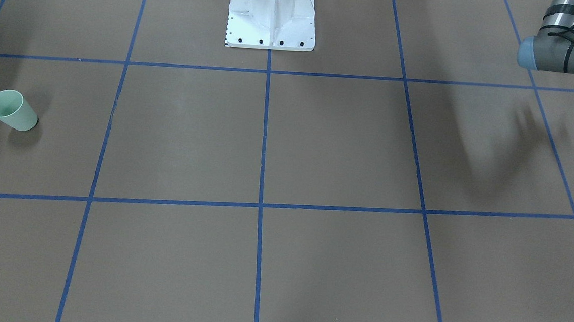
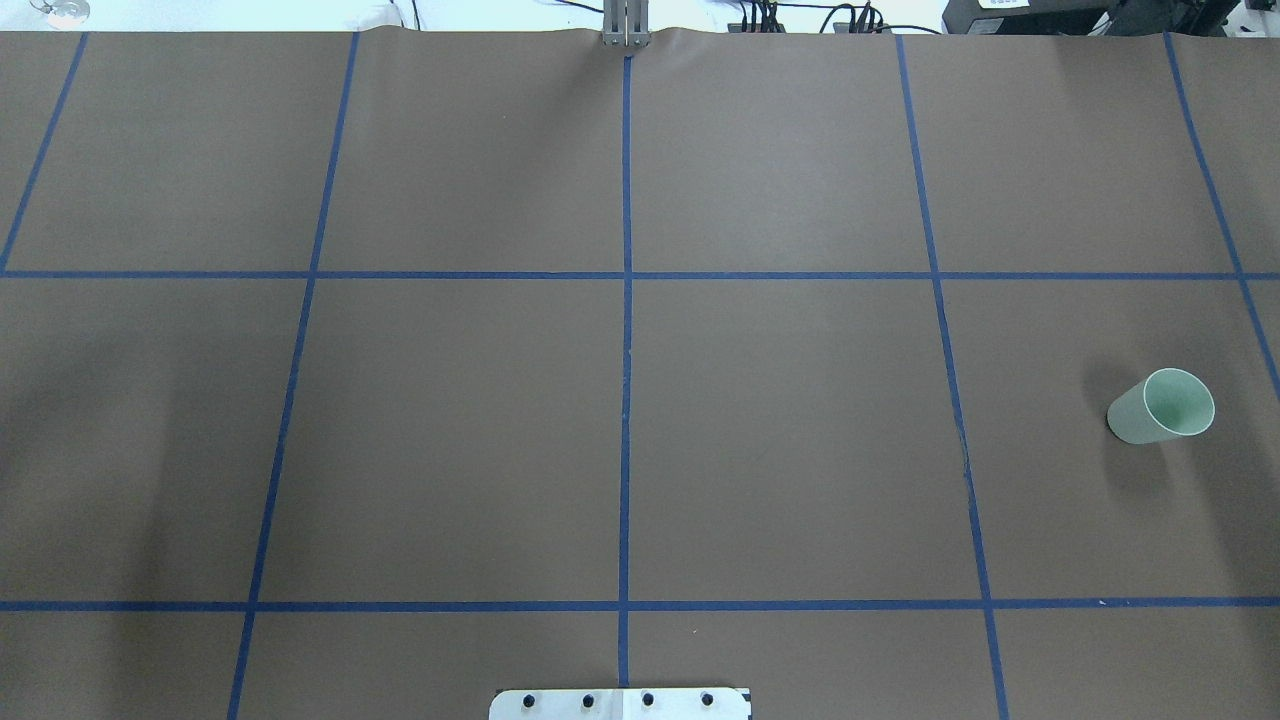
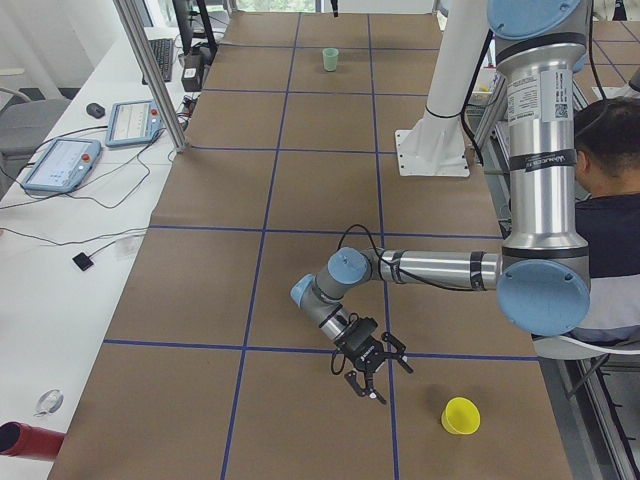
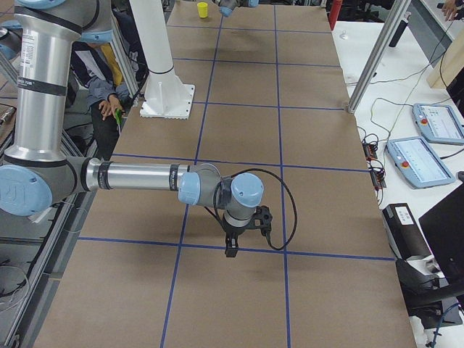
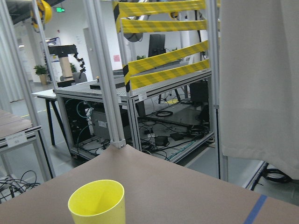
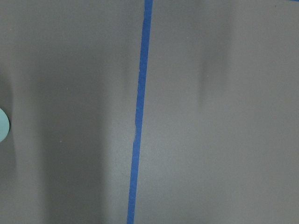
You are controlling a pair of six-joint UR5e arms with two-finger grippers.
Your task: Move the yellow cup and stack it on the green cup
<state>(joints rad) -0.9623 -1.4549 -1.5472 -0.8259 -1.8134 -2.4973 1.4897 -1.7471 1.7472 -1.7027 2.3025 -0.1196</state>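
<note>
The yellow cup [image 3: 461, 415] stands upright at the table's left end, and the left wrist view has it close in front [image 5: 98, 203]. My left gripper [image 3: 368, 376] hangs low over the table a short way from it, apart. Only a side view shows this gripper, and it is open. The green cup [image 2: 1162, 405] stands upright near the right end [image 1: 11, 110]. My right gripper [image 4: 232, 247] points down at the table in the right half, and it is open too. A pale green sliver [image 6: 2, 124] sits at the right wrist view's left edge.
The white robot base [image 1: 272, 16] stands at the table's middle near edge. Blue tape lines [image 2: 626, 350] divide the brown table. A person [image 3: 612, 170] sits beside the base. Tablets [image 3: 60, 163] and cables lie on the side bench.
</note>
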